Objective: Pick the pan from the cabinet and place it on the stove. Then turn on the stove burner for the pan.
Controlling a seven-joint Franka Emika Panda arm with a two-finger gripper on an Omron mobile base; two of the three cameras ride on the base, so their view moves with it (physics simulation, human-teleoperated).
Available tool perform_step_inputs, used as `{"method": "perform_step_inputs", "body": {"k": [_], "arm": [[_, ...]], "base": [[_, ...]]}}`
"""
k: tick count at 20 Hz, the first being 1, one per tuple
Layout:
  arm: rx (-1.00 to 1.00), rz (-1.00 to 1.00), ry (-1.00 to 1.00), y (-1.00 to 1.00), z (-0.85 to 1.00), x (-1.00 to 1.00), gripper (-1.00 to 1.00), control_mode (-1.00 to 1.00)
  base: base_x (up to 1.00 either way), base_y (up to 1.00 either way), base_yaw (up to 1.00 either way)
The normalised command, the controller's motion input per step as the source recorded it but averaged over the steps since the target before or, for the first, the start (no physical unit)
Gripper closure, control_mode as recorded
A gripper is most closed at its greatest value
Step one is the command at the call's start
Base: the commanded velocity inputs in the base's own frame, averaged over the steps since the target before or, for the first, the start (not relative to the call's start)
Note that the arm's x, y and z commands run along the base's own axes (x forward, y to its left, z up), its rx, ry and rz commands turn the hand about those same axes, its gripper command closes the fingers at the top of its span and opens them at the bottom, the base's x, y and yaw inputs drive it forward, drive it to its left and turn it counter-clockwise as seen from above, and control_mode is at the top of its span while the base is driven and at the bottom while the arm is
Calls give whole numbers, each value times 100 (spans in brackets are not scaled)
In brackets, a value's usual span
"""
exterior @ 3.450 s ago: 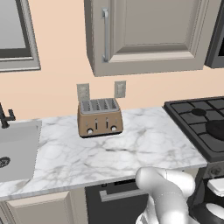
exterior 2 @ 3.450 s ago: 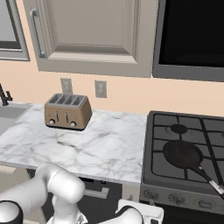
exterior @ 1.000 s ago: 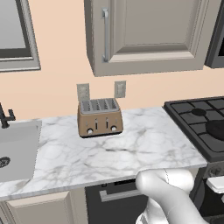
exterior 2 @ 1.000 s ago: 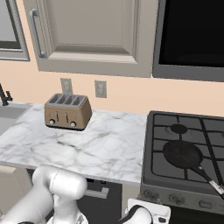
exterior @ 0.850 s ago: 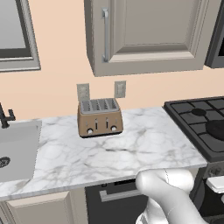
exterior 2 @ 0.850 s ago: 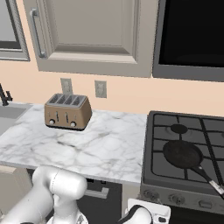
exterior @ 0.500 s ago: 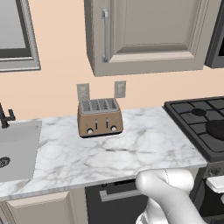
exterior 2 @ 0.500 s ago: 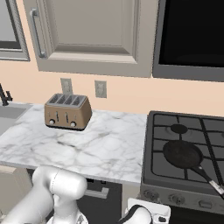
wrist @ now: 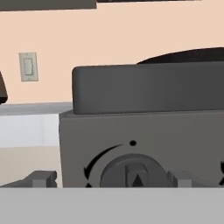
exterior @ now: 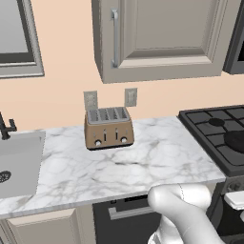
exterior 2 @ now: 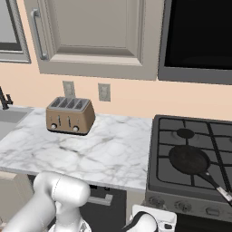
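Pan (exterior 2: 189, 159) resting on the stove (exterior 2: 190, 179), over the front-left burner, long black handle running toward 4 o'clock past the front edge of the grate. In the left base view, just a dark round edge of it at the far right (exterior: 237, 141), on the stove (exterior: 214, 136). In the hand view, seen as a low black arc (wrist: 183, 56) above the grate edge.

Stove knob (wrist: 133, 173) close ahead at 6 o'clock in the hand view, set in the grey front panel, a small dot above it at 12 o'clock and a curved mark sweeping round its left side. Finger tips (wrist: 40, 178) low on either side of the knob, apart from it and not touching; jaws released, spread wider than the knob.

Cabinet (exterior 2: 93, 34) on the wall at 11 o'clock from the pan, door closed, vertical bar handle (exterior 2: 38, 35) at its left edge. Same cabinet (exterior: 162, 38) at 12 o'clock in the left base view.

Bronze toaster (exterior 2: 70, 115) on the marble desk (exterior 2: 104, 152), well apart from the stove, toward 9 o'clock of the pan. Two wall outlets (exterior 2: 104, 92) just behind the toaster. Sink (exterior: 16, 162) at the desk's far left end.
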Motion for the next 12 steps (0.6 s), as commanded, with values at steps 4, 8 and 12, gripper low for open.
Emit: {"method": "perform_step_inputs", "body": {"k": [4, 8, 12], "arm": [[0, 1, 0, 0, 0, 2, -100, -100], [0, 1, 0, 0, 0, 5, -100, -100], [0, 1, 0, 0, 0, 5, -100, -100]], "base": [[0, 0, 0], [0, 0, 0], [0, 0, 0]]}}
